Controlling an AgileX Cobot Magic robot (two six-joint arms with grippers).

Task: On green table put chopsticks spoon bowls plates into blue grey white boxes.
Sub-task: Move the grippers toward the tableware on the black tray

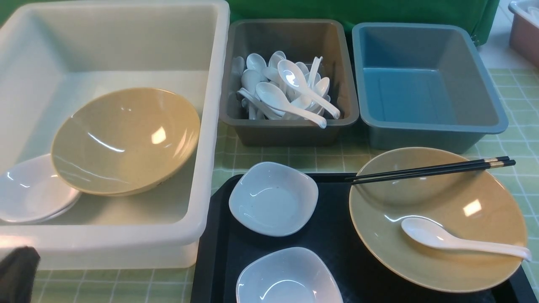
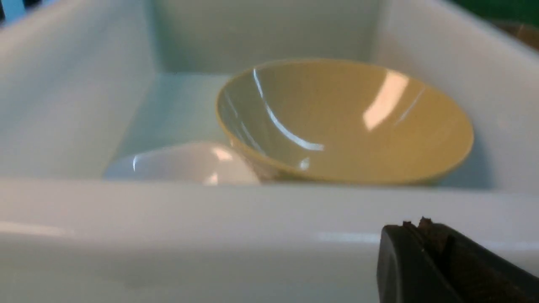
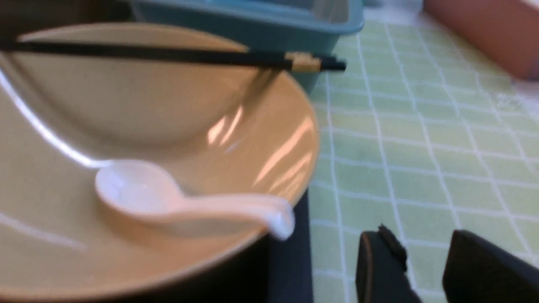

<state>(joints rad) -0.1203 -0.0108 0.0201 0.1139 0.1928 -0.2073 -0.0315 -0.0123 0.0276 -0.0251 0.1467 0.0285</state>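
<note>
A tan bowl sits on the black tray. A white spoon lies inside it and black chopsticks rest across its far rim. Two small white plates are on the tray too. The white box holds another tan bowl leaning on white plates. The grey box holds several spoons. The blue box is empty. My left gripper is shut and empty, just outside the white box's near wall. My right gripper is open and empty over the green table, beside the spoon's handle.
A pinkish-brown tub stands at the far right edge of the table. A dark green backdrop rises behind the boxes. The tray's edge lies close to my right gripper. In the front view only a dark part of the left arm shows.
</note>
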